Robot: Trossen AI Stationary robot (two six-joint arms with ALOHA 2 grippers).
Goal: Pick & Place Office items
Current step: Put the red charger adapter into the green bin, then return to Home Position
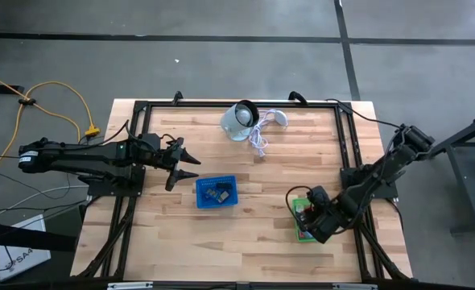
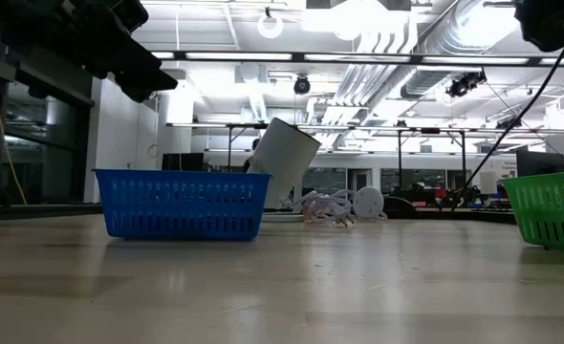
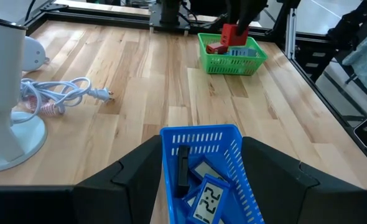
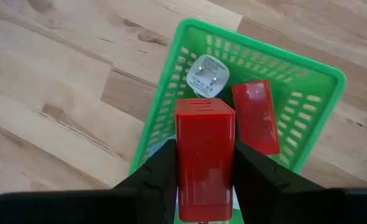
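Table [image 1: 245, 242] layout, high view:
- Round device [image 1: 239, 121] at far edge, centre; cable [image 1: 259, 141] just beside, trailing toward middle.
- One mesh basket [image 1: 216, 192] mid-table, left of centre; flat rectangular pieces [image 3: 205, 198] inside.
- Left gripper [image 1: 191, 162] just left of that basket, above table.
- Second mesh basket [image 4: 295, 81] near right edge; block [image 4: 255, 116] and small plug-like piece [image 4: 207, 76] inside.
- Right gripper [image 4: 203, 186] above second basket, block [image 4: 203, 155] clamped between fingers.

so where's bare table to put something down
Free: the wood between the blue basket and green basket, and the near strip in front of both. Crowded: the far edge, with the white device and its cable.
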